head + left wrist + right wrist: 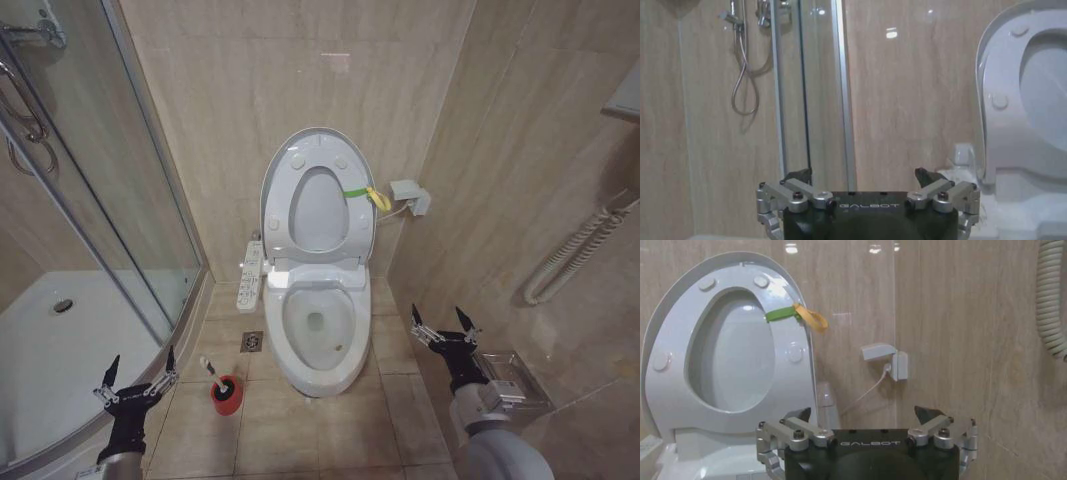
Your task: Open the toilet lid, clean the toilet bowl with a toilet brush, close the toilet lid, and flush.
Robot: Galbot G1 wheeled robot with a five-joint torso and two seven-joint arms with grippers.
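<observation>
Two grippers of mine hang low at the near edge of the scene, both with fingers spread wide and nothing between them. My left gripper (136, 375) sits by the curved rim of the shower tray (60, 340), just beside the glass shower door (120, 200). My right gripper (444, 328) hovers over the floor tiles to the right of the toilet, close to the side wall.

Between my left gripper and the toilet, the toilet brush (214, 372) stands tilted in its red holder cup (226, 394) on the floor. Just past it, the toilet bowl (318, 330) lies uncovered, water showing at the bottom. Farther back, the toilet lid (275, 180) stands raised against the rear wall together with the seat ring (318, 160), a green-yellow band (368, 194) tied at its right edge. A wall socket (408, 194) sits beside that band.
</observation>
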